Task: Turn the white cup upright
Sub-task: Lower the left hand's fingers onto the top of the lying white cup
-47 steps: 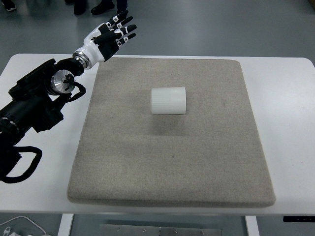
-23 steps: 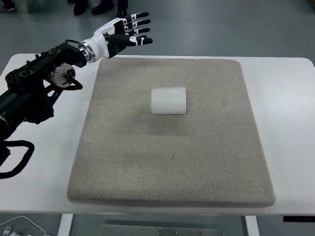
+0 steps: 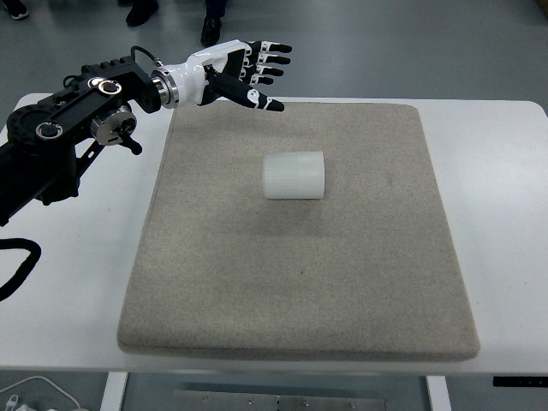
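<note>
A white ribbed cup lies on its side near the middle of the grey felt mat, its axis running left to right. My left hand hovers over the mat's far edge, left of centre, above and to the left of the cup, apart from it. Its fingers are spread and hold nothing. The black left arm enters from the picture's left edge. The right arm does not show.
The mat covers most of a white table. Bare table strips run along both sides. Beyond the far table edge is grey floor, with people's shoes standing there. A black cable loops at the left edge.
My left hand has swung to the right along the far edge of the mat and turned, ending closer to the cup. The cup has not moved.
</note>
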